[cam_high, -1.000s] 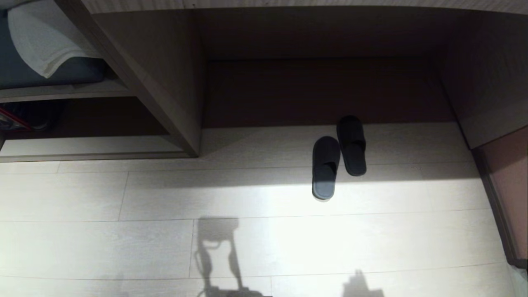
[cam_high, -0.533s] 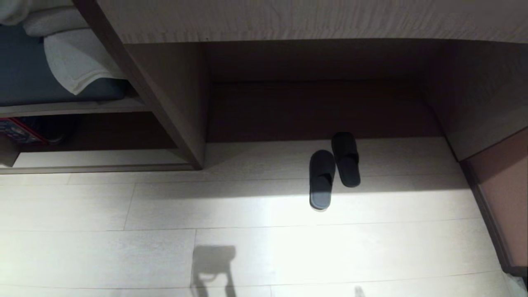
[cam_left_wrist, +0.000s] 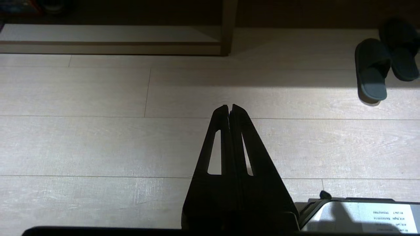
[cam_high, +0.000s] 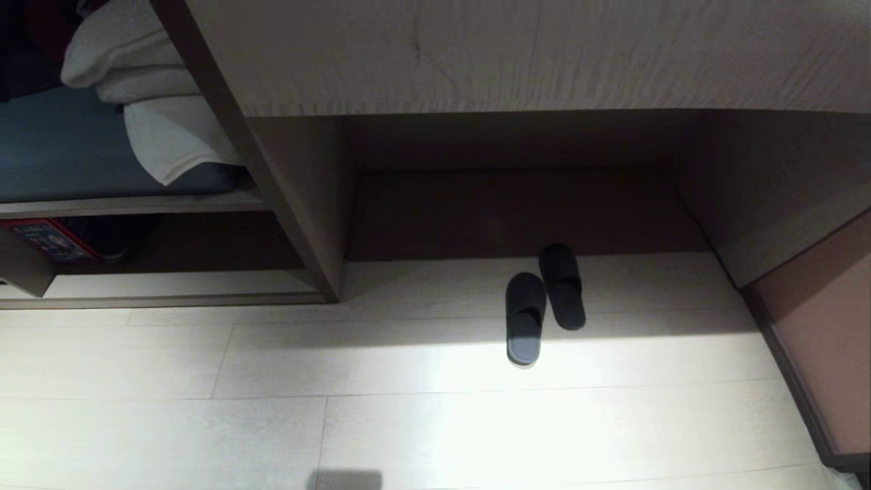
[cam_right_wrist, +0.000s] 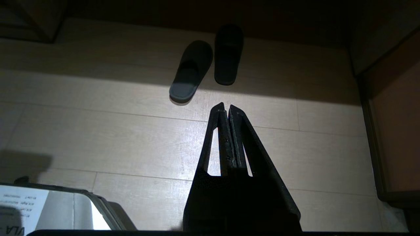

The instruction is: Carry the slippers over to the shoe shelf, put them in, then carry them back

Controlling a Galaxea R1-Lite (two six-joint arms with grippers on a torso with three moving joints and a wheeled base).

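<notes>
Well, both your left tool (cam_left_wrist: pixel 228 106) and right tool (cam_right_wrist: pixel 224 105) hang pinched together and empty, while the slippers (cam_high: pixel 541 304) lie side by side on the floor (cam_high: pixel 435 422); they look light and soft, so pinch the toe upper.

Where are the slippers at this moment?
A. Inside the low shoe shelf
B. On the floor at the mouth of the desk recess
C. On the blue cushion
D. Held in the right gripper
B: the slippers lie side by side on the pale floor, both grippers shut and empty.
</notes>
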